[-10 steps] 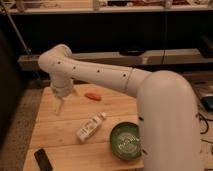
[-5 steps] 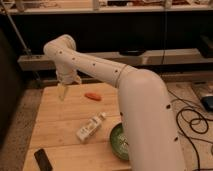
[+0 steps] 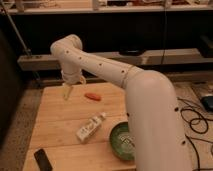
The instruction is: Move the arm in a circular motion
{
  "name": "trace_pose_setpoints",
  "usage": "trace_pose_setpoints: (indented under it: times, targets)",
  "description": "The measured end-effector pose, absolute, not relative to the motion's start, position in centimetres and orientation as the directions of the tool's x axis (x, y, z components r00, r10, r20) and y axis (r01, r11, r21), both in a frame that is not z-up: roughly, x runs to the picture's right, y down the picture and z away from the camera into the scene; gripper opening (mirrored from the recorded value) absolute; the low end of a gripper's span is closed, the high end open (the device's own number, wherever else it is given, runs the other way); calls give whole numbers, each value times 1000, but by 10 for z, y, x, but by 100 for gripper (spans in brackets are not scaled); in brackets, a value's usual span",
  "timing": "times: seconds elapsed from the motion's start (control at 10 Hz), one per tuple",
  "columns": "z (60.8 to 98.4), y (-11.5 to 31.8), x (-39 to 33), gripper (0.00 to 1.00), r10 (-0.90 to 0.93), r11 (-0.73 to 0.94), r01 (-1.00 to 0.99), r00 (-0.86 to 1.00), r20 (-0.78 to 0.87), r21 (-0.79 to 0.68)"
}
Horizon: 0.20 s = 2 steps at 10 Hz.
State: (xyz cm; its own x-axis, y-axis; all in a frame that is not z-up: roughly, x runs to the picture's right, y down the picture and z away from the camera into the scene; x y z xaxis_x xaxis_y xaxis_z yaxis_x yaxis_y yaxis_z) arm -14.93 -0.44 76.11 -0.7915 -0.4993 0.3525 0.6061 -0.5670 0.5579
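The arm (image 3: pixel 125 82) reaches from the lower right up and across the table (image 3: pixel 55 130), bends at an elbow at upper left and drops to the small pale hand (image 3: pixel 67 93), which hangs over the table's far left part, touching nothing. Just right of the hand lies an orange-red item (image 3: pixel 92 96); nearer the camera lie a white bottle (image 3: pixel 90 127), a green bowl (image 3: pixel 120 141) partly behind the arm, and a dark flat object (image 3: pixel 43 160).
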Motion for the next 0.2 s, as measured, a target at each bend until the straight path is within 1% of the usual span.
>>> trace_pose_setpoints:
  times: [0.2]
  targets:
    - [761,-4,-133,80,-517,-542,623,-776,360,564]
